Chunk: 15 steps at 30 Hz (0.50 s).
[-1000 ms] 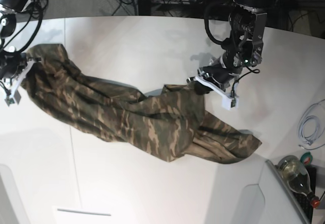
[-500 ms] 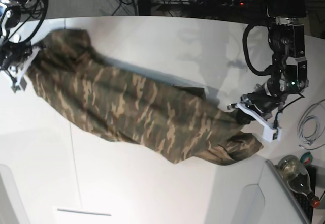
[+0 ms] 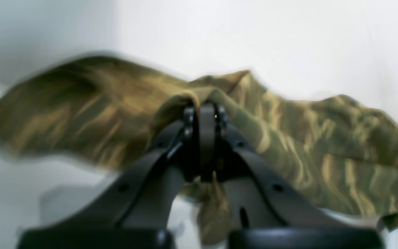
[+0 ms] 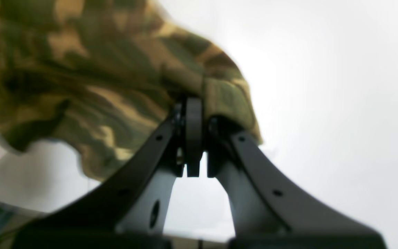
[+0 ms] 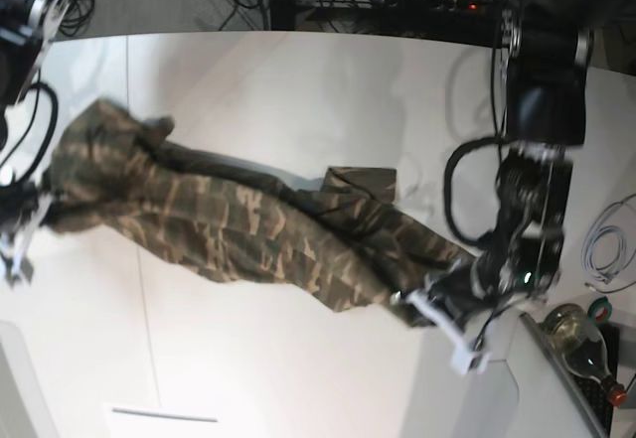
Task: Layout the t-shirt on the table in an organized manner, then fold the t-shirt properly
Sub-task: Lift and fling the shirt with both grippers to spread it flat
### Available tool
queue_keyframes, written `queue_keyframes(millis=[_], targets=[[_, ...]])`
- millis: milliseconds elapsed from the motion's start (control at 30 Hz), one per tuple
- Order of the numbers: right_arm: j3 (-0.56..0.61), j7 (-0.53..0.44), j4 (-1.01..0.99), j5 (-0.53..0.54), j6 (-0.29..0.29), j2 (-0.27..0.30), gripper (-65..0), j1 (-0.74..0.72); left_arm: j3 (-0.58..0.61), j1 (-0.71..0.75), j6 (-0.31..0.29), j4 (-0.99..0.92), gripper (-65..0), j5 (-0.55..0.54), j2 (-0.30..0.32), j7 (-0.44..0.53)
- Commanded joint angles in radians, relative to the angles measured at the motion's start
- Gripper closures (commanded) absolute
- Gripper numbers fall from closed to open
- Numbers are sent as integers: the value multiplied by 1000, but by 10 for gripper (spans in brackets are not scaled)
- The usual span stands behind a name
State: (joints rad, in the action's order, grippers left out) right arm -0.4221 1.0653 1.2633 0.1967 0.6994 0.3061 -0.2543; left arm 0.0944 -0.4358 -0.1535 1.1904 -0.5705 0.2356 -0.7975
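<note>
Left gripper closed tight on a bunched fold of the t-shirt; cloth wraps over both fingertips, and a small tail of it hangs down between the black finger arms. In the left wrist view the camouflage cloth spreads away from the tips to both sides, blurred on one side, sharper and rippled on the other, lying on the white table beyond. Right gripper likewise clamped on a shirt edge, the cloth draped over the tips and billowing off to one side, bare table on the other. In the base view the left gripper sits low at the near right, gripping one end of the shirt; a white bracket hangs just below it. The t-shirt runs from there in a long, twisted diagonal band across the table to the far left, where the right gripper grips the other end at the table's left side. A small flap of cloth lies flat just beyond the band's middle. Past the left gripper, off the table's corner, a clear bottle lies beside a coil of white cable.
</note>
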Motion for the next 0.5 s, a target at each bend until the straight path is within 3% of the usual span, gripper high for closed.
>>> queue_keyframes(millis=[0,233,467], targets=[[35,-47,-33,11,-1,31,-6,-76,17,-100,2,-36,0,-10,-5,48],[282,-239,-388,11,-1,150,-6,-506,175,-547,2,-481,0,-10,-91,277],[340,-253,-327,11,-1,245,-6,-837,166,-826,2,-496,0,-21,-94,318]])
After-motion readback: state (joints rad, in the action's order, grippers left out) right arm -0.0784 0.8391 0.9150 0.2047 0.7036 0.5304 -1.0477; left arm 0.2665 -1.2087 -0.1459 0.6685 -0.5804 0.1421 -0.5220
